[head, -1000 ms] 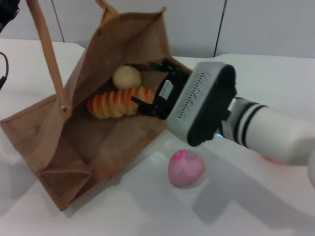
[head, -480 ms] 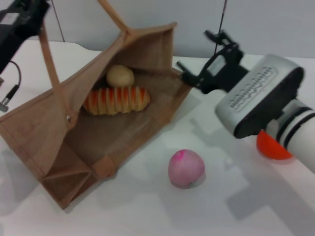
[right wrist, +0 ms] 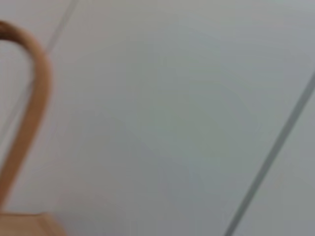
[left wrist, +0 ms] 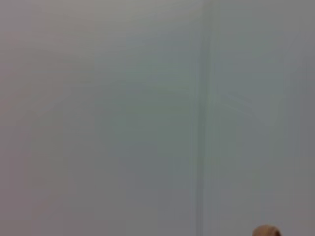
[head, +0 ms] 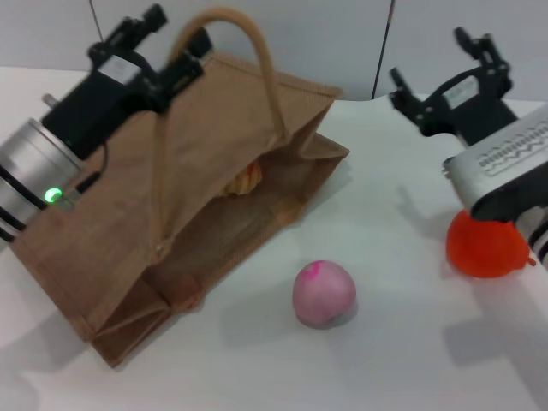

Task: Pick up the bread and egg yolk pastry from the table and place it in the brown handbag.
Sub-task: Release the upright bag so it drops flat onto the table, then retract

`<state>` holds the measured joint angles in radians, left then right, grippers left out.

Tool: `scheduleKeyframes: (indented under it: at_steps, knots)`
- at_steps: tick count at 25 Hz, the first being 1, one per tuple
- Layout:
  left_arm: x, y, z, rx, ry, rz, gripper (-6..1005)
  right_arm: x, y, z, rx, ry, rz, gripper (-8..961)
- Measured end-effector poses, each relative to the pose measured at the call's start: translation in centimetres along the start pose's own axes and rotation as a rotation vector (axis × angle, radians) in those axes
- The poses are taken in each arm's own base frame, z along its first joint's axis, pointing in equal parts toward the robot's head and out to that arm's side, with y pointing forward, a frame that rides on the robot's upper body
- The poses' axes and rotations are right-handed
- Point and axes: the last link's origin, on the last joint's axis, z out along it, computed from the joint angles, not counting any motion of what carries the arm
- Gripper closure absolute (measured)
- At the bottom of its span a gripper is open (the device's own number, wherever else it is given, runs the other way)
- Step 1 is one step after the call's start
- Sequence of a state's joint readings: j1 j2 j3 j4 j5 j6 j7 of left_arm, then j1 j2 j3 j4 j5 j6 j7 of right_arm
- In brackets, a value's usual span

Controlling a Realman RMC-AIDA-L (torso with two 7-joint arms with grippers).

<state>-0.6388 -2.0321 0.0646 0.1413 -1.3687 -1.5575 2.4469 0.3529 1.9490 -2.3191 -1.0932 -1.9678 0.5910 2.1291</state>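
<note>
The brown handbag [head: 214,223] lies on its side on the white table, its mouth facing right and nearly flattened. One loop handle [head: 248,43] arcs upward; it also shows in the right wrist view [right wrist: 34,93], and a tan tip shows in the left wrist view [left wrist: 266,231]. Only a striped end of the bread [head: 245,179] shows inside the mouth. The egg yolk pastry is hidden. My left gripper [head: 174,34] is near the top of the raised handle, over the bag's back left. My right gripper [head: 445,64] is open and empty, raised to the right of the bag.
A pink ball [head: 324,293] sits on the table [head: 377,368] in front of the bag's mouth. A round orange-red fruit [head: 485,246] lies at the right, partly under my right arm.
My right gripper has drawn out of the bag and moved up and right. My left arm has swung in over the bag. The bag's mouth has dropped partly shut, hiding the pastry and most of the bread.
</note>
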Motion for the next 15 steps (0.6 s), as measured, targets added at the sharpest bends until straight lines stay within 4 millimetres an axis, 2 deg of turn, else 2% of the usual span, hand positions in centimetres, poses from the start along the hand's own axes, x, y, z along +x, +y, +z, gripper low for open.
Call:
scheduleKeyframes:
  at_steps: [3,9,13,15]
  knots:
    - [-0.4,1.8,0.6,-0.069,0.017,0.051,270,0.8,-1.0,-0.5,0.079,-0.023,0.045,61]
    - [0.7,4.2,0.1,-0.178,0.138,0.079,225,2.4,-2.8,-2.5,0.225,-0.114,0.124,61]
    - [1.8,4.7,-0.9,-0.221,0.219,0.053,228,3.0,-3.3,-3.3,0.259,-0.142,0.141,61]
    - [2.9,4.8,-2.2,-0.242,0.288,0.044,229,3.1,-3.4,-3.3,0.264,-0.147,0.150,61]
